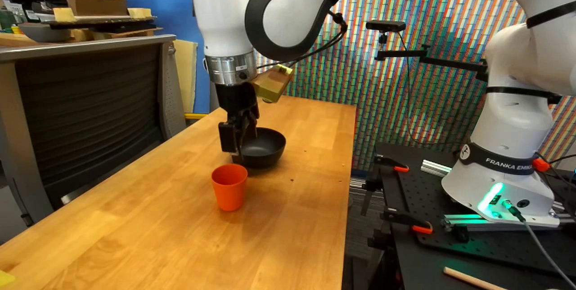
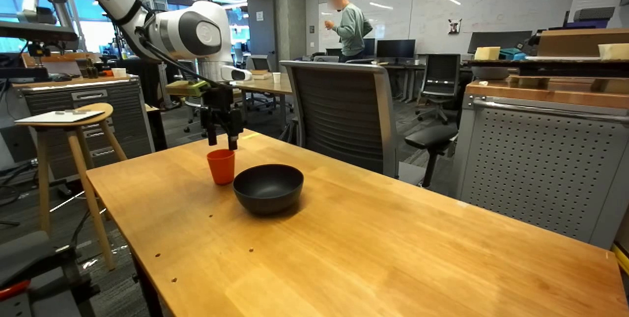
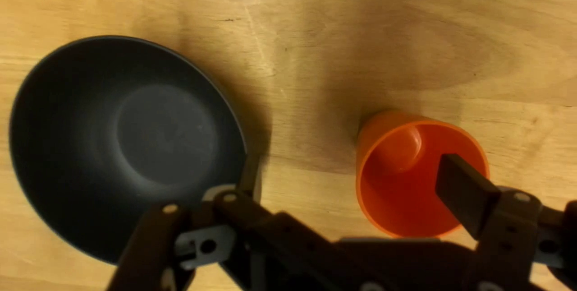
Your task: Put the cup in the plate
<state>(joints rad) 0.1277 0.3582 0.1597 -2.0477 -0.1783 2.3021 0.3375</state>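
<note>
We see the tool (image 2: 222, 141) pointing down over the wooden counter (image 1: 288, 245), its two dark fingers (image 3: 469, 196) spread wide; in the wrist view, bare wood and part of the orange-red plastic cup (image 3: 405, 191) show between them. The cup stands upright on the counter below the tool, its mouth crossed in that view by one finger. The other finger overlaps the rim of the round black bowl (image 3: 167, 133), which rests upright on the counter below the tool's opposite side; cup and bowl stand apart. We cannot tell whether either finger touches the rim it overlaps. Above the tool we note the white Franka Emika arm (image 1: 225, 20) and, on its wrist, a yellow-green block (image 1: 273, 84). The arm's base (image 1: 499, 182) stands on a black bench (image 1: 418, 258) well apart from the tool. In an exterior view, an office chair (image 2: 339, 115) with a dark ribbed back stands just beside the counter, beyond the tool; a person (image 2: 353, 27) in a pale green top stands farther off behind it, and to the left of the tool, well apart from it, we find a wooden stool (image 2: 108, 110) bearing a white sheet (image 2: 39, 118)
</note>
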